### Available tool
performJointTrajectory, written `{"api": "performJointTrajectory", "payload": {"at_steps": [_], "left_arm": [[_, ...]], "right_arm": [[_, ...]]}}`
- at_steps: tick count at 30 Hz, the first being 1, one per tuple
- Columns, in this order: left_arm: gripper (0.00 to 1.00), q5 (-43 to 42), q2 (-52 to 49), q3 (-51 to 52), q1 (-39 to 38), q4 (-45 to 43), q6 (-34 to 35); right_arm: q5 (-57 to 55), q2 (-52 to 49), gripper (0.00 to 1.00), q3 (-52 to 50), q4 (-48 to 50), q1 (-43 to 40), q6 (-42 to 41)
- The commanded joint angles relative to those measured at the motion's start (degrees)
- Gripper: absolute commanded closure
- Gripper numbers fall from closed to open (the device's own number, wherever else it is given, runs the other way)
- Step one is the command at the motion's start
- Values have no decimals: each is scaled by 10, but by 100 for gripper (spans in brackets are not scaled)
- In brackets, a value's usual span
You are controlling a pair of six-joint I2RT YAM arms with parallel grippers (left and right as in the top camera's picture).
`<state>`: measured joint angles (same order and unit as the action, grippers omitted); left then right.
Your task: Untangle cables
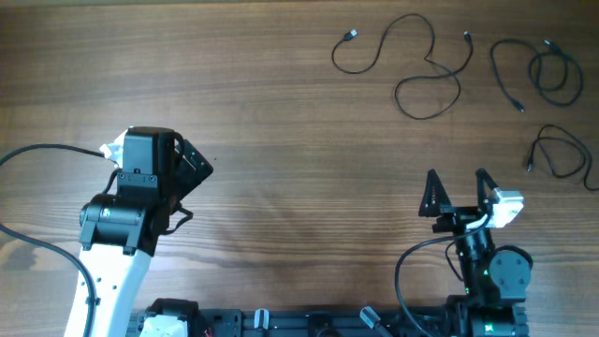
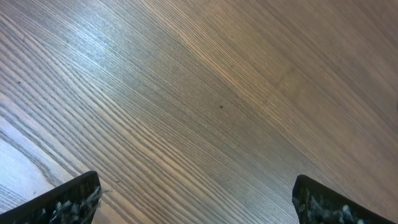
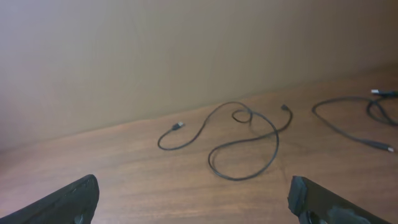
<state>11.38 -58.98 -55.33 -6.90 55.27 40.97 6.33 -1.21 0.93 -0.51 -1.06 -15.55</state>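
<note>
One cable (image 1: 547,137) runs off the right edge (plugs (image 1: 529,168) too small).

Even soft light, slight wrist-view blur

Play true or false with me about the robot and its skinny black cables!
1. The cables lie in the far right part of the table. True.
2. The right gripper is holding a cable. False: it is open and holds nothing, and the cables lie apart from it.
3. The left gripper is open over bare wood. True.
4. All the cables are bunched in one knot. False: the overhead view shows three separate loose curls.
</note>
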Motion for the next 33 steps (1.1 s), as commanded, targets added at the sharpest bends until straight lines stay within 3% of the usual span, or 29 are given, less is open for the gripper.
{"api": "performJointTrajectory", "payload": {"at_steps": [1, 15, 33], "left_arm": [[0, 11, 1, 0, 3, -1, -7], [0, 11, 1, 0, 3, -1, -7], [0, 11, 2, 0, 3, -1, -7]], "right_arm": [[-14, -17, 0, -6, 7, -1, 4], [-14, -81, 0, -6, 7, -1, 4], [-18, -50, 0, -6, 6, -1, 32]]}}
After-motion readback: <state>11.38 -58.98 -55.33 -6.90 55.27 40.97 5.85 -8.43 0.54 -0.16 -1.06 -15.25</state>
